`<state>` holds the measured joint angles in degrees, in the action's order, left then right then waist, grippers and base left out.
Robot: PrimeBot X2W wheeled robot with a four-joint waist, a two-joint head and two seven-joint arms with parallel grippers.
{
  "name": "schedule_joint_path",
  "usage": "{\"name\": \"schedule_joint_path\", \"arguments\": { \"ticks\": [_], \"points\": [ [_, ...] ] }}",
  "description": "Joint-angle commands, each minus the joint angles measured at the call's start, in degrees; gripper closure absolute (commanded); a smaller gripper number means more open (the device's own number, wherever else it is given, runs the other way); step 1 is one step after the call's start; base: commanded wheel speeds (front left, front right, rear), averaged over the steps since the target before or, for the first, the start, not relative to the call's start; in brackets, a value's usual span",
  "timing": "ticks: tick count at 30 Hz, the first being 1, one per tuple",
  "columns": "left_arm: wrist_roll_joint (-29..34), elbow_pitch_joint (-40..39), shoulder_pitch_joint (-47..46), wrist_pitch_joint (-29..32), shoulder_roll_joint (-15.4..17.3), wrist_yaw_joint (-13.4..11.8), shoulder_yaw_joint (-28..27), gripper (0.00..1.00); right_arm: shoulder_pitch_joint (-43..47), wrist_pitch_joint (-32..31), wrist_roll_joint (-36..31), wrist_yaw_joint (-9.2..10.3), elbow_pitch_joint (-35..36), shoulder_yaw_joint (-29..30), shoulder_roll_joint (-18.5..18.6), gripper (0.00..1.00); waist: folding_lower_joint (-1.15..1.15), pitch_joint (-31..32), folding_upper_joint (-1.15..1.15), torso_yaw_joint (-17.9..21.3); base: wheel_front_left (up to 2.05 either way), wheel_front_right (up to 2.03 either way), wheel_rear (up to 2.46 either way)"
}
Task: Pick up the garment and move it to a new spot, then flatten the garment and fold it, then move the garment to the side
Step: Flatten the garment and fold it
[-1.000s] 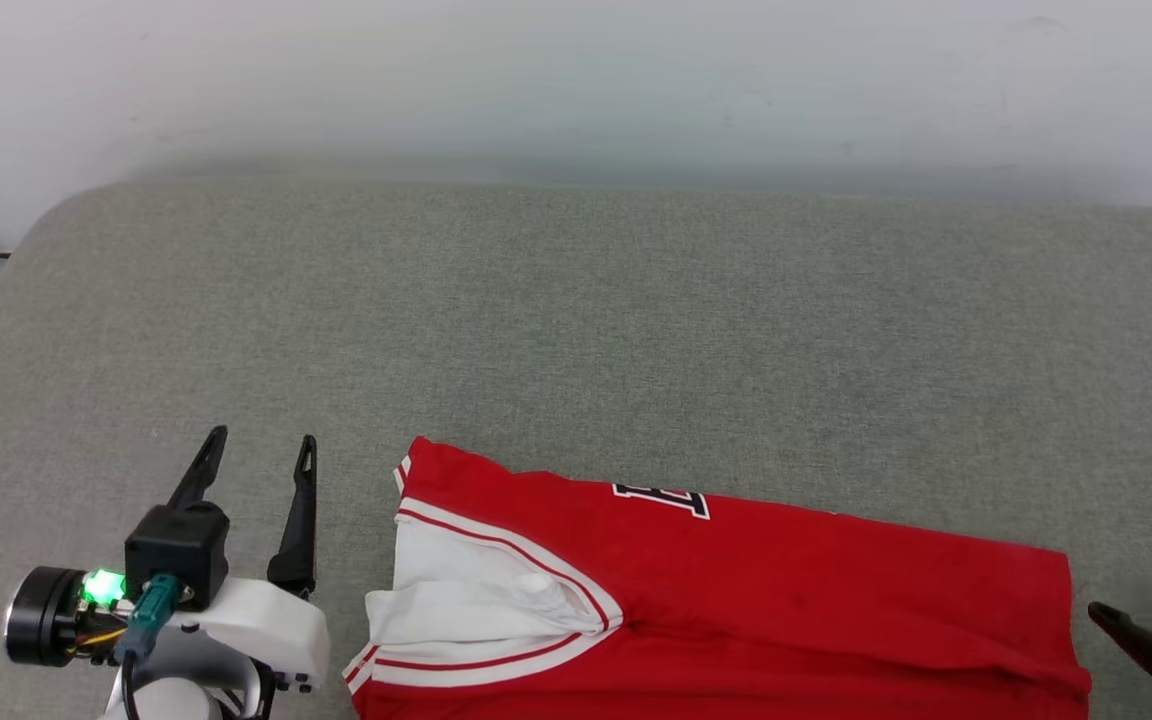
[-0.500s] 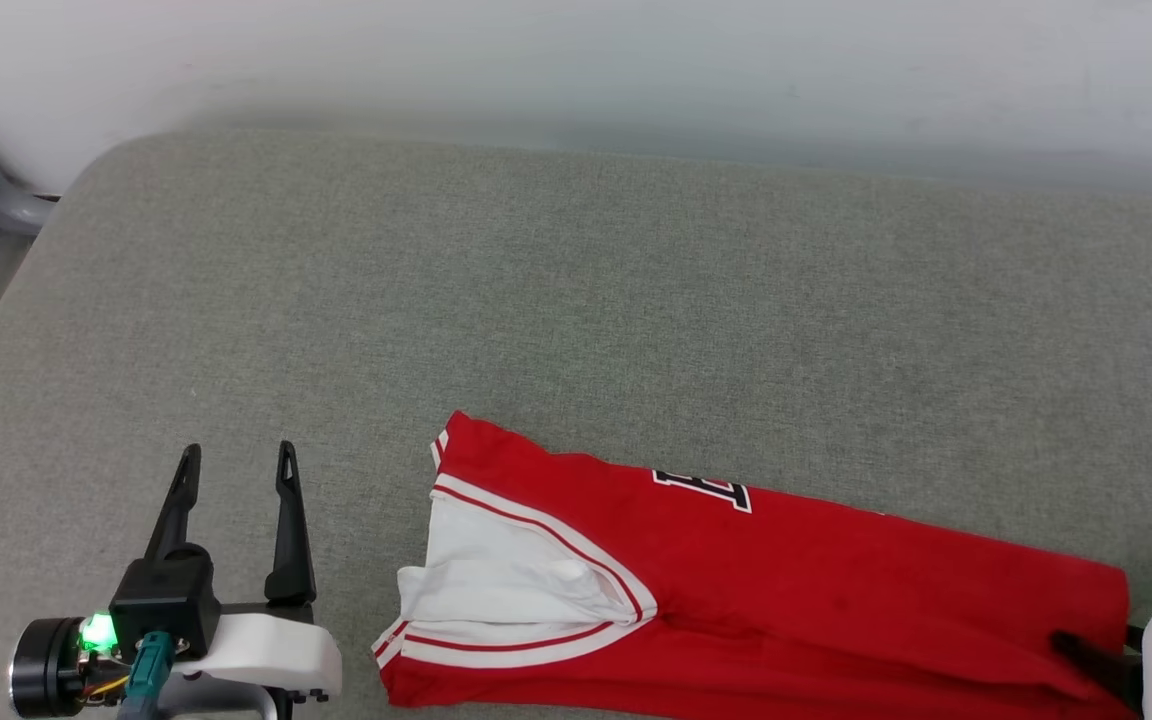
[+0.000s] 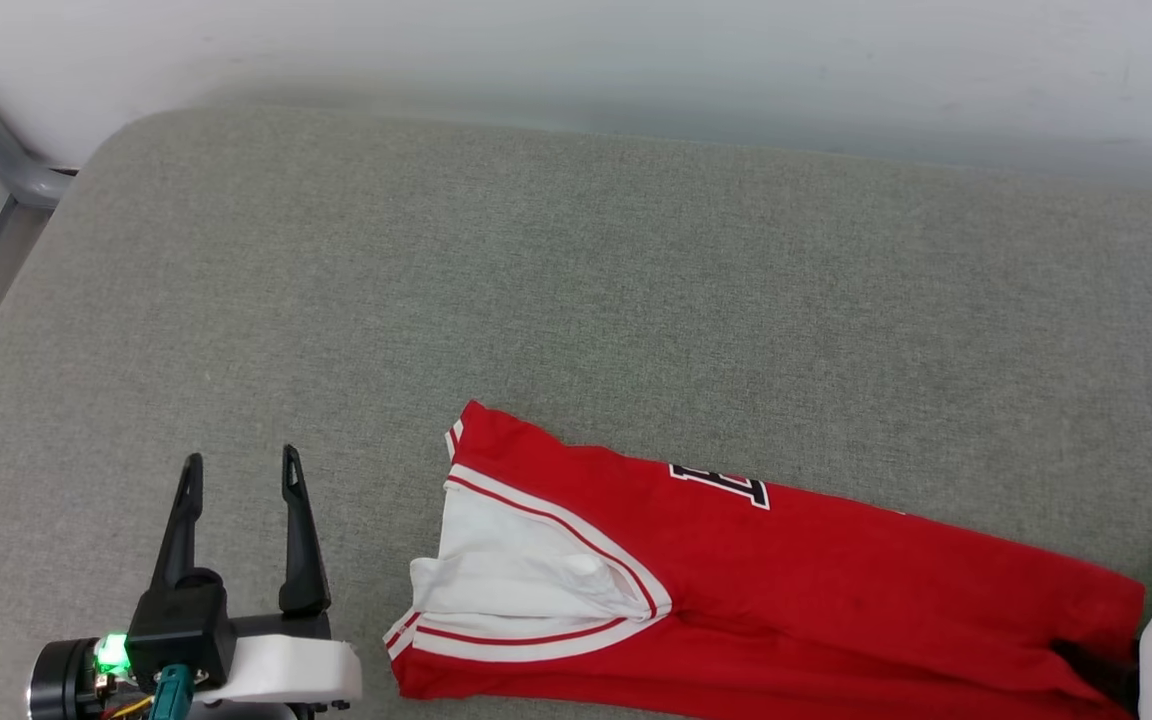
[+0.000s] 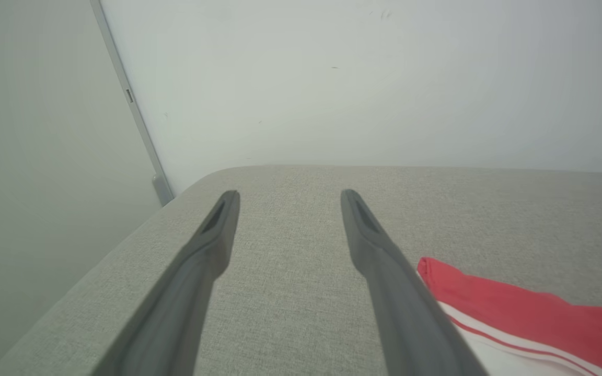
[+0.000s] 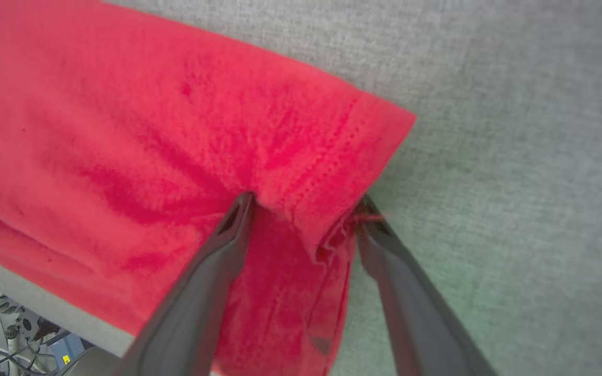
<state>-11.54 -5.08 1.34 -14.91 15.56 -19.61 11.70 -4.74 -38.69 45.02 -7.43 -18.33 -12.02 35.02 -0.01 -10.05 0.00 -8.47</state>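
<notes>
1. The left gripper is held open and empty above the grey cushion, with the garment just to its right.
2. The right gripper is spread, and the garment's hem is bunched between its fingers.
3. Bare cushion is left ahead of both grippers, up to the wall.

the garment, a red shirt with a white neck area and striped trim, lies folded lengthwise, flat.
</notes>
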Motion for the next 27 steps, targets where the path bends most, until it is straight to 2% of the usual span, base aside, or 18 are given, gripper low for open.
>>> {"name": "schedule_joint_path", "arguments": {
  "ticks": [1,8,18,27],
  "points": [
    [1.15,0.03,0.87,-0.40,-1.02,0.93,-1.00,0.00,1.28,0.41,0.87,-0.12,-2.09,-3.58,-3.46,1.00,0.01,0.11,0.00,0.15,0.00,0.00,0.00],
    [5.48,0.55,2.49,-0.40,-4.29,4.88,-5.07,0.00,-0.18,3.94,3.14,0.00,-3.24,-3.44,-0.58,1.00,0.01,1.22,0.00,0.84,0.00,0.00,0.00],
    [9.38,0.85,3.17,-0.39,-6.54,7.03,-7.23,0.00,-1.22,6.34,4.90,0.09,-5.10,0.11,4.61,1.00,0.01,2.10,0.00,1.46,0.00,0.00,0.00],
    [11.02,1.18,3.74,-0.35,-6.95,7.82,-6.56,0.00,-2.24,7.59,1.90,0.02,-10.01,3.04,7.65,1.00,0.01,2.77,0.00,1.54,0.00,0.00,0.00]
  ]
}}
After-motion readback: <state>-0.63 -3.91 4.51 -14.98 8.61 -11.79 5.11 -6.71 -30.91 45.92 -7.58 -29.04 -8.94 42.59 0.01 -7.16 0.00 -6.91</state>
